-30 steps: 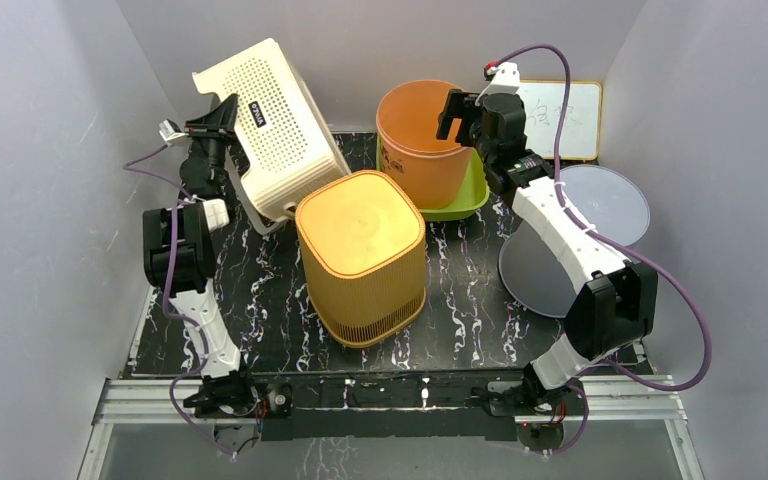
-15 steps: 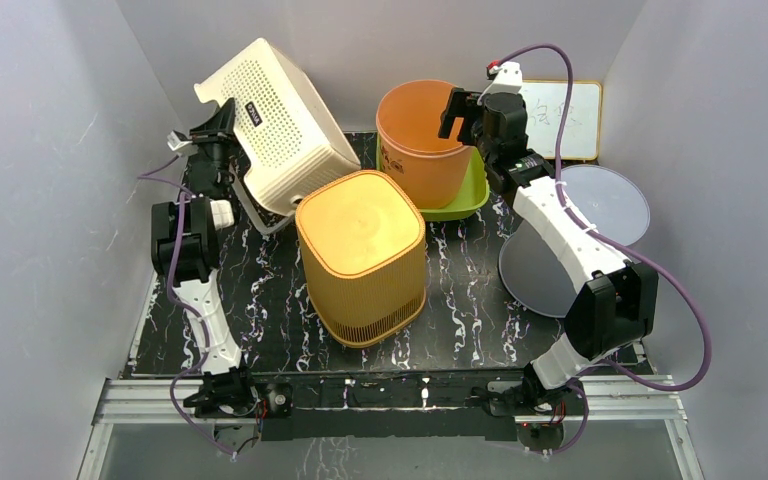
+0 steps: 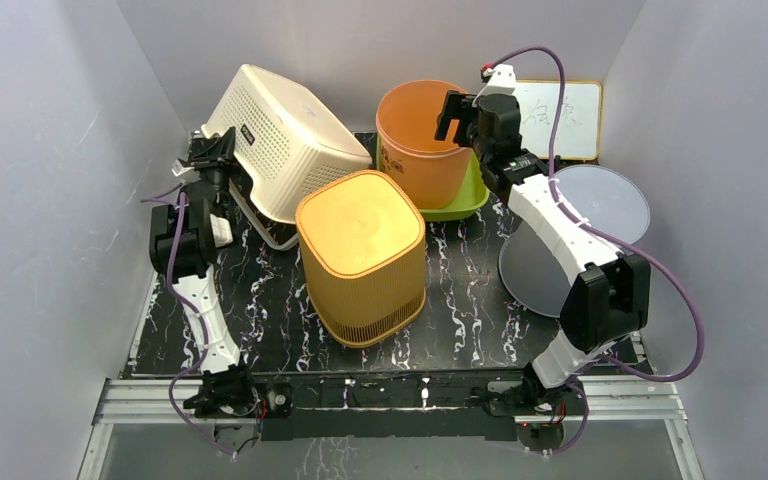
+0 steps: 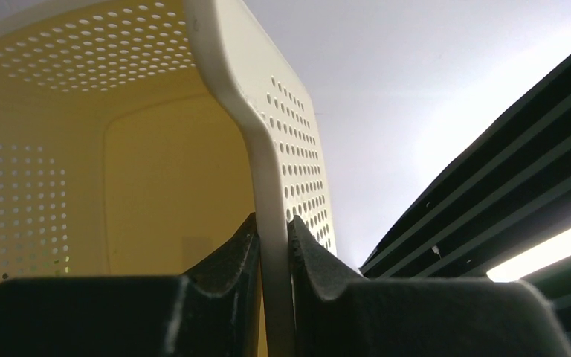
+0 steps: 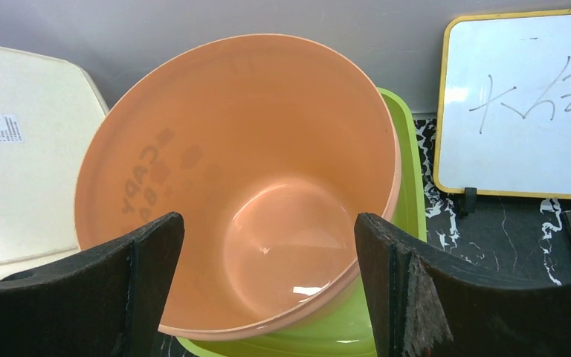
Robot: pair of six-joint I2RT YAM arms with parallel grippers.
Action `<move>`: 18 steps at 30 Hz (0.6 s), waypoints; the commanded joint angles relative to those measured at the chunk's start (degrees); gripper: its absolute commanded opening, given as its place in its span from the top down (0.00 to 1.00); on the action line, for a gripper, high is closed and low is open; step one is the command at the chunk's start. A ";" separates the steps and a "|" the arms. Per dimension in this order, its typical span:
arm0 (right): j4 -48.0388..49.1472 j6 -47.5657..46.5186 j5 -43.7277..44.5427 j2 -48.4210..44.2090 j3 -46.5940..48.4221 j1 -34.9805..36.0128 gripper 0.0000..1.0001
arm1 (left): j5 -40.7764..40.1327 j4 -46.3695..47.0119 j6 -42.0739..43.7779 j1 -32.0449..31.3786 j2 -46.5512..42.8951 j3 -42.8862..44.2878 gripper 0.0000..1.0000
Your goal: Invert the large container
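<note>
**Q:** What was the left gripper [image 4: 273, 232] doing?

**A:** It was pinched tight on the rim of the cream perforated basket [image 4: 301, 167], with one finger inside the wall and one outside. The basket leaned tipped over just beyond the gripper, its mouth towards the gripper and its base turned up and away. It held nothing that showed.

**Q:** Which step was that?

**A:** Mid-flip, by my reading. The next move called for swinging the rim on over until the mouth met the table (minding the yellow bin [image 3: 362, 255] close on the gripper's right, which stood base-up, its inside hidden).

**Q:** And the right gripper [image 5: 268, 227]?

**A:** Its jaws were spread wide and held nothing, poised over the orange bucket [image 5: 253, 141]. The bucket below was empty and sat in a green tub [image 5: 405, 223].
</note>
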 commanded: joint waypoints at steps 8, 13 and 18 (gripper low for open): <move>3.70 0.07 -0.76 0.38 2.05 -0.18 0.16 | 11.69 5.75 7.93 6.45 3.46 -5.38 0.48; 3.88 0.40 -1.35 0.82 1.94 -0.18 0.16 | 14.27 6.59 8.16 8.22 3.27 -7.15 0.44; 3.65 0.18 -1.57 1.16 2.37 -0.18 0.16 | 17.51 7.04 8.73 10.10 1.28 -11.83 0.46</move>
